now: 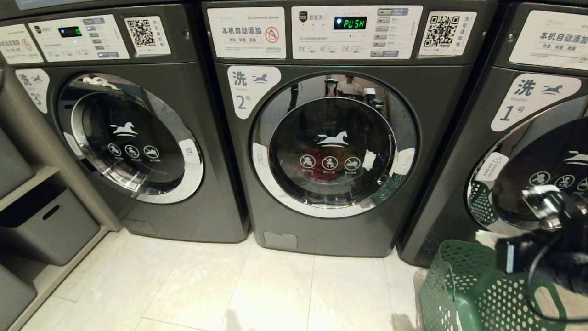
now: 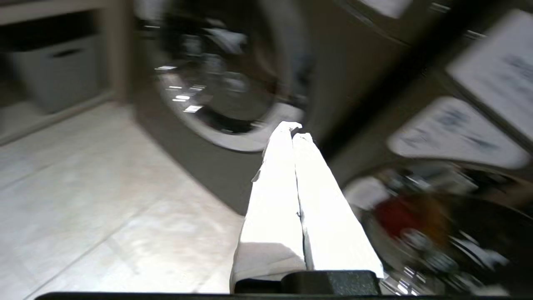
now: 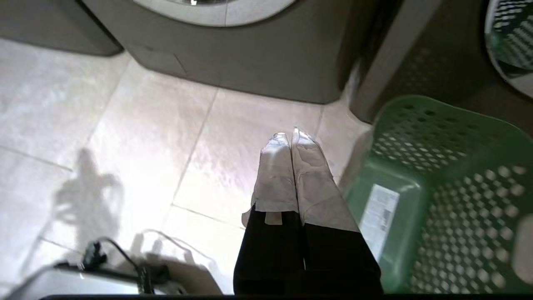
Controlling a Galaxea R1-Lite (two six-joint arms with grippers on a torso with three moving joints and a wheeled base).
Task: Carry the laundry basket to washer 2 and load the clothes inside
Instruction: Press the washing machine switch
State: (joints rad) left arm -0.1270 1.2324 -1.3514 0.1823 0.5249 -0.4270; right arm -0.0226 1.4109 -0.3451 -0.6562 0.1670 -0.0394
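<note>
Head cam: I'm facing washer 2 (image 1: 334, 142), dead centre, door closed, display lit. Through the glass I see something red low in the drum, probably the clothes (image 1: 321, 171), too dim to be sure; my left wrist cam shows a red and orange patch (image 2: 410, 214) behind that same door, blurred. The machine labelled 3 (image 1: 131, 138) stands to its left, the one labelled 1 (image 1: 528, 151) to its right. The laundry basket (image 1: 464, 287) sits on the tile floor (image 1: 206, 285) at lower right, in front of machine 1, nothing visible inside from the right wrist cam. My right gripper (image 3: 291, 135) hangs over the floor just beside the basket's rim, fingers pressed together, holding nothing. My left gripper (image 2: 293, 127) is out of the head view; its own cam shows it pointing at the gap between machines 3 and 2, fingers closed and empty. Grey bin (image 1: 48, 225) on the shelf, far left.
</note>
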